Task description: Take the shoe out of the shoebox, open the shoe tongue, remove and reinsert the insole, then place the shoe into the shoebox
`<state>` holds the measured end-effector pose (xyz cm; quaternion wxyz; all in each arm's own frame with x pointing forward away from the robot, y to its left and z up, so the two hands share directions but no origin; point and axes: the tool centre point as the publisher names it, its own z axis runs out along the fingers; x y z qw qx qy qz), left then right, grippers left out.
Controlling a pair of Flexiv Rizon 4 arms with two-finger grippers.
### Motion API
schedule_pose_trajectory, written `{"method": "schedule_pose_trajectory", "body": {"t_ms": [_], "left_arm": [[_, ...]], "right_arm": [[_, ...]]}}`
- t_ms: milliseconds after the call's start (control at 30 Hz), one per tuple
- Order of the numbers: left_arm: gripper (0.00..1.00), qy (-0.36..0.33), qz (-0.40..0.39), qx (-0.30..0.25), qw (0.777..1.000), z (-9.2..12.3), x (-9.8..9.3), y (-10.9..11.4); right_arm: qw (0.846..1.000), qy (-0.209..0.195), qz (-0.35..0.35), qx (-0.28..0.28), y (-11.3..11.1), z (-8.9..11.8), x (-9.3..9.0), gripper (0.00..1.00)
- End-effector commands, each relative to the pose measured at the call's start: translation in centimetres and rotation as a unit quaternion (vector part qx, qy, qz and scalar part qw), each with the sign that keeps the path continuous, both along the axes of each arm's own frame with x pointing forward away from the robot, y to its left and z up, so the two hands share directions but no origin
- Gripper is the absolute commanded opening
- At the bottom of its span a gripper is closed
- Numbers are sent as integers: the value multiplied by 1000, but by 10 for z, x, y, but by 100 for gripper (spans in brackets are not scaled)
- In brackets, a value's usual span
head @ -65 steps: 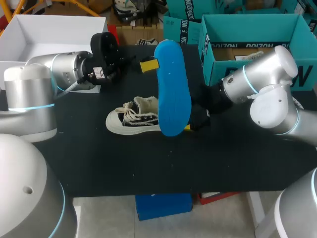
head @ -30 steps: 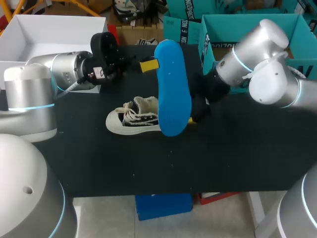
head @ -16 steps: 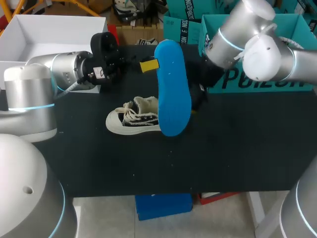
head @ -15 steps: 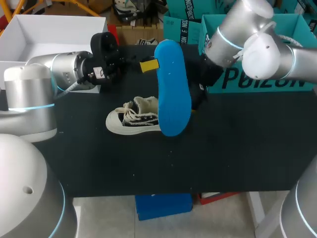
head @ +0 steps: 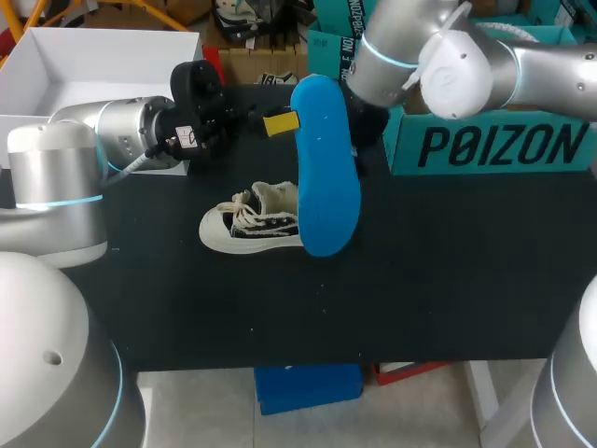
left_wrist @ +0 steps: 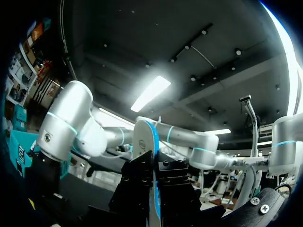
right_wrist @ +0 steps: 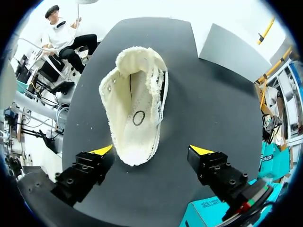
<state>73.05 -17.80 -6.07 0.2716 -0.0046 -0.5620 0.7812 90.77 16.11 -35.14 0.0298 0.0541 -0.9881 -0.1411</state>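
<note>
The left arm point(head: 56, 177) and right arm point(head: 448, 65) are made of rounded silver-grey shells with thin light-blue rings at the joints. The left arm ends in black housing with a small white label point(head: 187, 137) and a grey cable point(head: 126, 168). The right gripper point(right_wrist: 151, 150) has black finger blocks set with hex screws and bright yellow tips.

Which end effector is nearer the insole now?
Left. The left end effector is shut on the blue insole, holding it upright. The right end effector is open above the shoe, beside the insole.
</note>
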Motion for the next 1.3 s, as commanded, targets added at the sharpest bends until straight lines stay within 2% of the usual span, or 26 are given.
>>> {"method": "schedule_pose_trajectory", "body": {"t_ms": [33,667,1300], "left_arm": [[0,0,1,-1,1000,-1,-1,-1],[0,0,1,-1,1000,-1,-1,-1],[0,0,1,-1,1000,-1,-1,-1]], "right_arm": [[997,-4,7,-76,16,-4,6,100],[995,3,29,-97,62,-26,10,100],[993,25,37,-107,74,-46,8,100]]}}
